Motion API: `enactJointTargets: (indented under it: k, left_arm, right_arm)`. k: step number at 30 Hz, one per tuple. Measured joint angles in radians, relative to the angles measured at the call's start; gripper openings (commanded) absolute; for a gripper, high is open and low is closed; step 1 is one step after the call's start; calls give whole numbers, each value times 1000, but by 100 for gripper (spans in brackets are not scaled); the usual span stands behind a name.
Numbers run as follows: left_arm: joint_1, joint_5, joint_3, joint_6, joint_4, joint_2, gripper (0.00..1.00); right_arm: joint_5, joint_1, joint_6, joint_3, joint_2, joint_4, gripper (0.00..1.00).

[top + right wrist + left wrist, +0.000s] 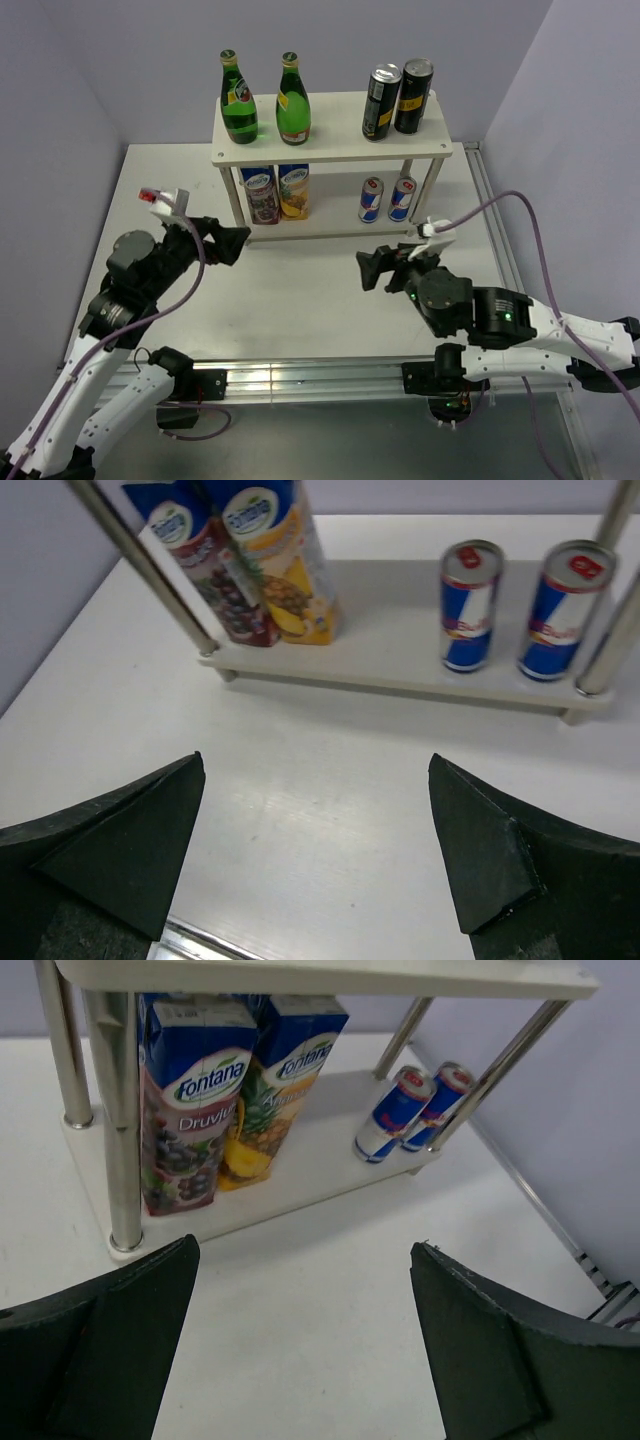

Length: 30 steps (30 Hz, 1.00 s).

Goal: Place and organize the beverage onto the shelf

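Eight drinks stand on the shelf [330, 150]: green bottles [238, 100] and black cans [381, 103] on top, juice cartons lower left, slim cans [372, 199] lower right. The left jaws and right jaws hang spread and empty over the desk [300, 310]; bumping a shelf leg could topple the tall bottles.

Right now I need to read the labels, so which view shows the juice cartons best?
Left wrist: the cartons stand close and large, with the Fontana labels readable, though a shelf leg crosses the left one's edge. Right wrist crops their tops at the frame edge. Top external shows them small, with their tops hidden under the upper board.
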Motion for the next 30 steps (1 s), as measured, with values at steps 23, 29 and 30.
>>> enactJointTargets:
  k: [23, 29, 30]
  left_arm:
    - [27, -124, -19, 8, 39, -56, 92]
    - [27, -125, -19, 16, 39, -54, 92]
    - [27, -125, -19, 17, 39, -53, 92]
  right_arm:
    - [177, 6, 52, -26, -245, -190, 100]
    - [181, 6, 52, -26, -245, -191, 100]
    - [181, 6, 52, -26, -245, -190, 100]
